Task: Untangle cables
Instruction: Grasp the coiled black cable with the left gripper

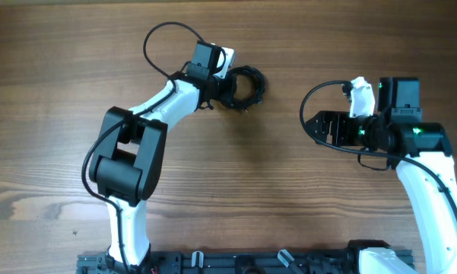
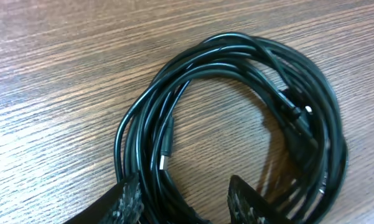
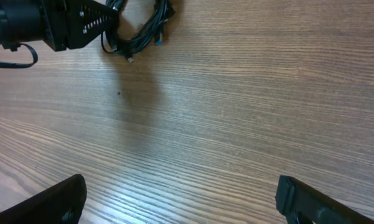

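Left tool [image 1: 230, 90] reaches into the black cables [image 1: 248, 85], seen from overhead as one small tight coil on the wooden worktop [image 1: 61, 152], right at the tool's tips, with no cord drawn free. The left arm [image 1: 137, 144] is folded at the elbow, its forearm slanting toward the coil. The right tool [image 1: 319, 128] hangs well apart from the bundle, pointed toward it across bare wood, on a right arm [image 1: 433, 190] that is sharply bent.

From the left wrist, the tool's two fingers [image 2: 127, 202] stand on either side of the coil's nearest arc, with cords running between them. The jaws are apart and no squeeze on the strands can be made out, so there is no firm hold. Beyond the tips the loops lie stacked and crossing. A small metal plug tip [image 2: 163, 163] lies inside the ring, just ahead of the left-hand finger.

From the right wrist, the right tool is spread wide and holds nothing, with only wood grain between its fingers. The bundle sits far ahead and to its left, with the left tool upon it. On this evidence the untangling has hardly begun: no cord is separated, and all the work of pulling the loops apart is left.
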You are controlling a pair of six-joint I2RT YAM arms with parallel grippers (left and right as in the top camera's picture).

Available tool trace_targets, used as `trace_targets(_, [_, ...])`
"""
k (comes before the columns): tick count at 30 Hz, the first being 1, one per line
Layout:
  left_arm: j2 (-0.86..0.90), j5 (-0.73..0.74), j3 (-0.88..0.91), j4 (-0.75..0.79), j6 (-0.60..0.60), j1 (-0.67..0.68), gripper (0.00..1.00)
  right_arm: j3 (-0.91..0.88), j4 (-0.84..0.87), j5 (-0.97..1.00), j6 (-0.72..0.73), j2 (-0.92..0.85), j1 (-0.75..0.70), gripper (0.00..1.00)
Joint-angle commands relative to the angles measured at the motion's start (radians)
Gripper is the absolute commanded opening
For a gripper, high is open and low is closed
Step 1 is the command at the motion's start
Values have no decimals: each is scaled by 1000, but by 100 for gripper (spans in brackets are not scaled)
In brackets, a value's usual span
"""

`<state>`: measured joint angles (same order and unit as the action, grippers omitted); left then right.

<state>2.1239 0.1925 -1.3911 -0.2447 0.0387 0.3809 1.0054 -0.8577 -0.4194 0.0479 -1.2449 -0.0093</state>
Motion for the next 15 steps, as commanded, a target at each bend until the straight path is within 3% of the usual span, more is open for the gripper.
trace_targets(1, [67,-11,-19,6,-8,1,51,23,-8,-24,7,21,2,100])
trace_targets(4, [78,-11,-19,16,-8,2,46,23,-8,-24,6,21,2,100])
trace_targets(5, [78,-11,-19,23,-8,2,36,23,-7,-24,7,21,2,100])
trace_targets(6, [78,-11,-19,28,-6,2,14,23,-7,-24,7,21,2,100])
trace_targets(7, [78,-11,-19,28,-5,2,4,23,-8,-24,6,21,2,100])
trace_targets(9, [77,-11,-19,26,-5,3,4,23,-7,-23,5,21,2,100])
trace_targets(11, [74,-11,-24,27,-5,3,12,23,-7,-23,3,21,1,100])
trace_targets(15, [45,-11,-37,27,-5,3,9,23,-7,-20,4,21,2,100])
